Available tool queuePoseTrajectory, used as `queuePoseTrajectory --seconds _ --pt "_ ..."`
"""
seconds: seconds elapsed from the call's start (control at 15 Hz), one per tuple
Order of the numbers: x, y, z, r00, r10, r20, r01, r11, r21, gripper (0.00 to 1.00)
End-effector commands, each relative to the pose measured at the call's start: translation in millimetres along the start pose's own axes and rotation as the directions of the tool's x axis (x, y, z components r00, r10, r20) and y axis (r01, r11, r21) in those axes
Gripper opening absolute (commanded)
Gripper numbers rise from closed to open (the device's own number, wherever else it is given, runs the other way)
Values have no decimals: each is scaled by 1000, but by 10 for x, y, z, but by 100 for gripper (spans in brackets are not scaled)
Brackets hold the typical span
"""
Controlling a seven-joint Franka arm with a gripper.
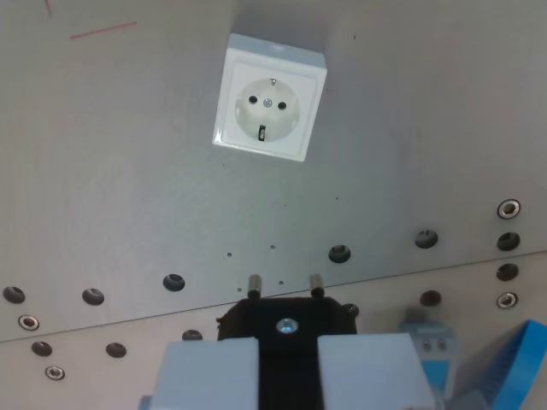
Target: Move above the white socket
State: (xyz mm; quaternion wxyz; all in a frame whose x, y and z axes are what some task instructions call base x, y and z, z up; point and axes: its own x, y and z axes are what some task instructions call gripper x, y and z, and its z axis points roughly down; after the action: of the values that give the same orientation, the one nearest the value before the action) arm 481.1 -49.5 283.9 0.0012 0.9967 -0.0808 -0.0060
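socket: white socket [270, 108] sits flat on the grey plate [128, 171], upper centre of the wrist view, slightly rotated so its square frame leans clockwise. Round recess faces the camera, two pin holes side by side, small screw between them, earth clips at top and bottom of the recess.
gripper: gripper [287, 376] at the bottom edge, centre. Two pale grey fingers [209, 374] stand either side of a black plug [287, 323], closed against its body; the plug is clamped between them.
plug: black body with a bright screw head in the middle; two metal pins [254, 283] stick out from its far end, pointing up the picture toward the socket. Pins are parallel and clear of the plate holes.
offset: socket is well apart from the plug pins, further up the picture and a touch to the wrist view's left of the plug's centreline. Bare plate lies between them.
plate: grey, matte, with a row of dark bolt holes [339, 253] running across the lower third; some holes carry bright threaded inserts. A seam line crosses the plate just behind the plug.
markings: thin red line [102, 31] on the plate, top left.
other: blue part [521, 359] at bottom right corner, cropped; small blue-grey block [432, 342] beside the right-hand finger, detail unclear.
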Motion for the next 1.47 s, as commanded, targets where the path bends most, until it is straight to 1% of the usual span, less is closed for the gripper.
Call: queuePoseTrajectory --seconds 0.07,0.67,1.13,1.47 --pt "6 -5 85 998 46 -36 -46 999 5 0" --pt "4 -20 315 994 92 -67 -91 996 15 0" --pt "-8 -39 574 988 135 -77 -133 991 22 0" --pt "-8 -50 773 984 166 -72 -165 986 21 0"
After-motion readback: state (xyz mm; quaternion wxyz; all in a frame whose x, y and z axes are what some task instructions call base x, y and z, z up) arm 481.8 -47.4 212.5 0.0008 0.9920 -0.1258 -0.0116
